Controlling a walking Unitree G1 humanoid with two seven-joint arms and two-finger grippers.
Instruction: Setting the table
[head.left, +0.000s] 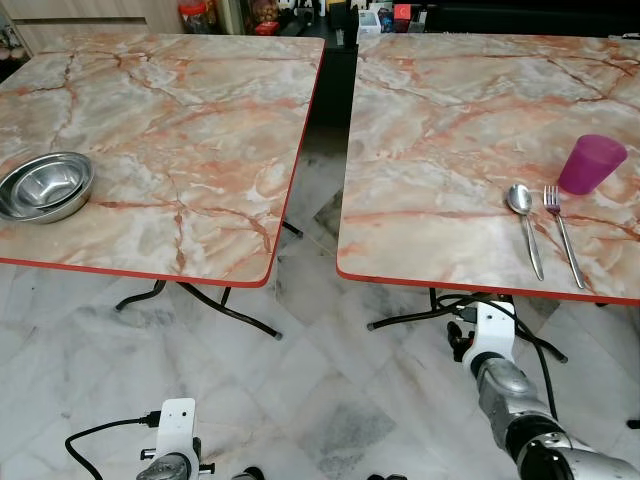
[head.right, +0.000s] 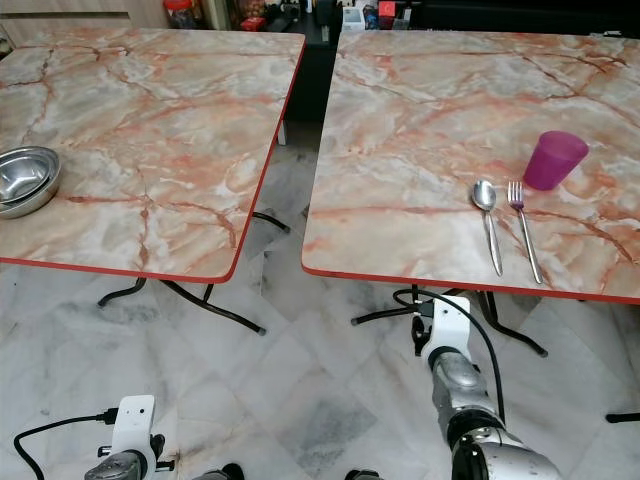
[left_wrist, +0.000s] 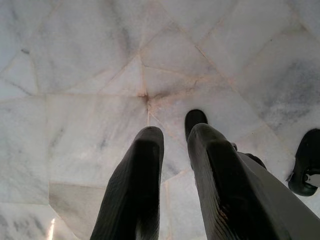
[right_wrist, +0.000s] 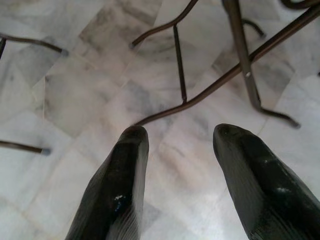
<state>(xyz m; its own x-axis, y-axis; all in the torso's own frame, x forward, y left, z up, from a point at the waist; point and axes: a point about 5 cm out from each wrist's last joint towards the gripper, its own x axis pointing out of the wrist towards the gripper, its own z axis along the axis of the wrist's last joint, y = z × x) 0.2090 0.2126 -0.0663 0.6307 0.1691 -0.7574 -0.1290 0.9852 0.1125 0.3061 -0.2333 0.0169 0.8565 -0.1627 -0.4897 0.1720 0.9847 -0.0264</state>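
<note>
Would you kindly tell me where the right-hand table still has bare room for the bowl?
Bare marble runs left of the spoon to the right table's left edge, and behind it. The near right corner is crowded: spoon, fork, purple cup.

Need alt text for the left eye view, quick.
Two marble-patterned tables stand side by side with a gap between them. The left table holds stacked steel bowls; the right table holds a spoon, a fork and a purple cup.
</note>
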